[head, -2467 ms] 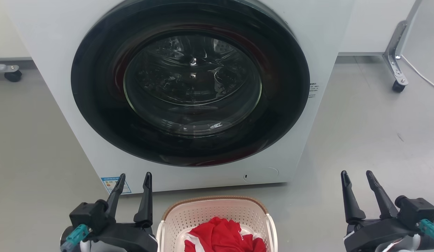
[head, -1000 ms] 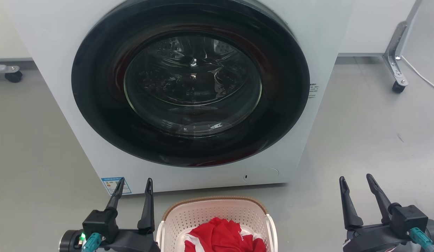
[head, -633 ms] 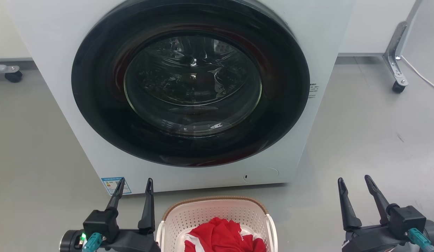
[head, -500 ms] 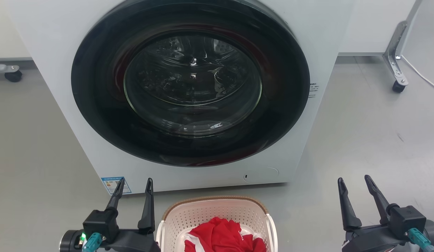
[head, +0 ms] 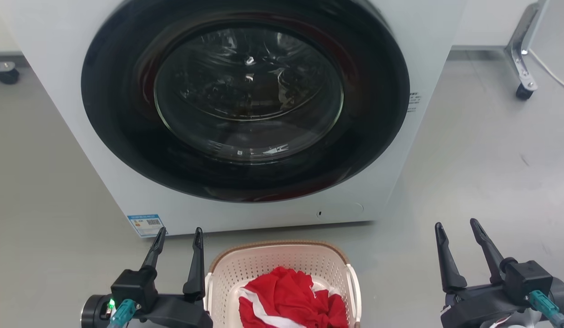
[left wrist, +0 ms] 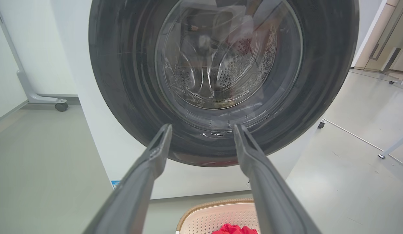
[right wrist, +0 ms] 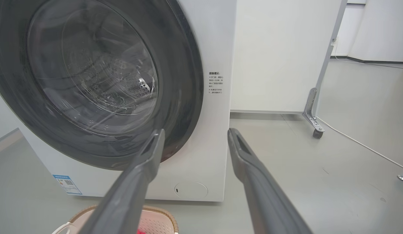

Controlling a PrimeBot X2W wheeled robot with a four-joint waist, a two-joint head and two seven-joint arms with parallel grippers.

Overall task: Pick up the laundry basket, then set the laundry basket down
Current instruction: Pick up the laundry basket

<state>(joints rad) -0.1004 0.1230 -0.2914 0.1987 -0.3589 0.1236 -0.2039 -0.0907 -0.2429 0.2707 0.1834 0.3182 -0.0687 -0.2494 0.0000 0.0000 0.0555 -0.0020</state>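
Lower left: dark two-fingered left tool (head: 180,231), fingers apart, empty, just beside cream-white perforated plastic laundry basket (head: 263,269). Sits on grey floor (head: 468,159) before white washing machine (head: 245,216); brown woven-look rim, white side handles, crumpled red cloth (head: 286,296) inside. Well right: right tool (head: 456,224), likewise spread, empty.

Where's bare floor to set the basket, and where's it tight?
Free: floor between the laundry basket and the right gripper; wider floor right of the washing machine, toward the caster. Crowded: the strip between basket and machine, and beside the left gripper.
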